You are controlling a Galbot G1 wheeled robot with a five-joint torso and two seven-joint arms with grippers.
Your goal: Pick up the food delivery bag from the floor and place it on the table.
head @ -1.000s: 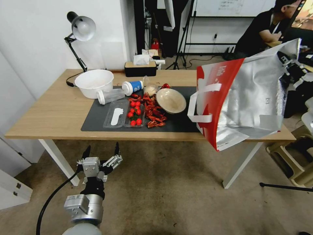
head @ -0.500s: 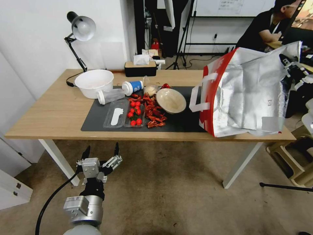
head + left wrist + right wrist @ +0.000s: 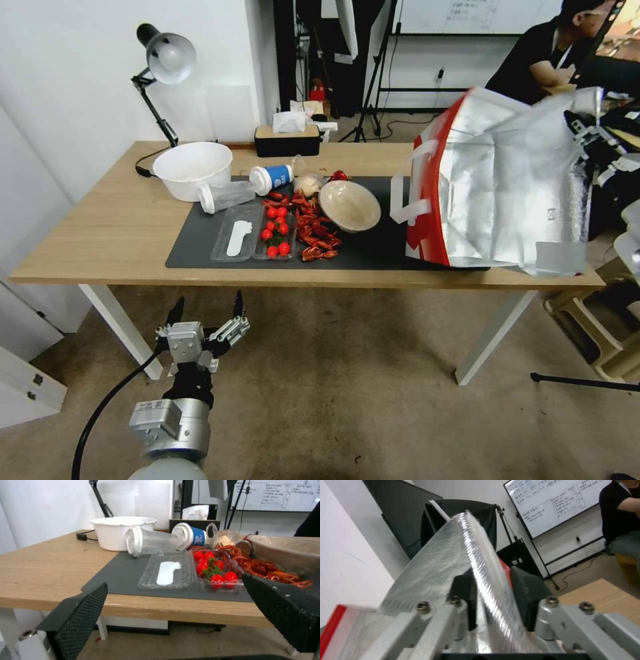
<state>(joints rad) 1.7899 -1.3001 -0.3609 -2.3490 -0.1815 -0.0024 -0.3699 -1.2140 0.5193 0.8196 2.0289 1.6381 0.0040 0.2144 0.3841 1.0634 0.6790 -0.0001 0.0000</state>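
The food delivery bag, silver foil with red trim and white strap handles, lies tipped at the right end of the table, resting on the wood and the dark mat's edge. My right gripper is opening at the bag's upper foil rim, and the rim is still between the black pads of that gripper. My left gripper hangs open and holds nothing, low over the carpet floor in front of the table; its meshed fingers frame the table's edge.
On the mat lie a tan bowl, crayfish, a tray of cherry tomatoes and tipped cups. A white bowl, desk lamp and tissue box stand behind. A stool is beside the table's right end.
The bag has swung from hanging tilted over the table's front edge to resting tipped on the tabletop, while my right gripper barely moved. The left arm has not moved.
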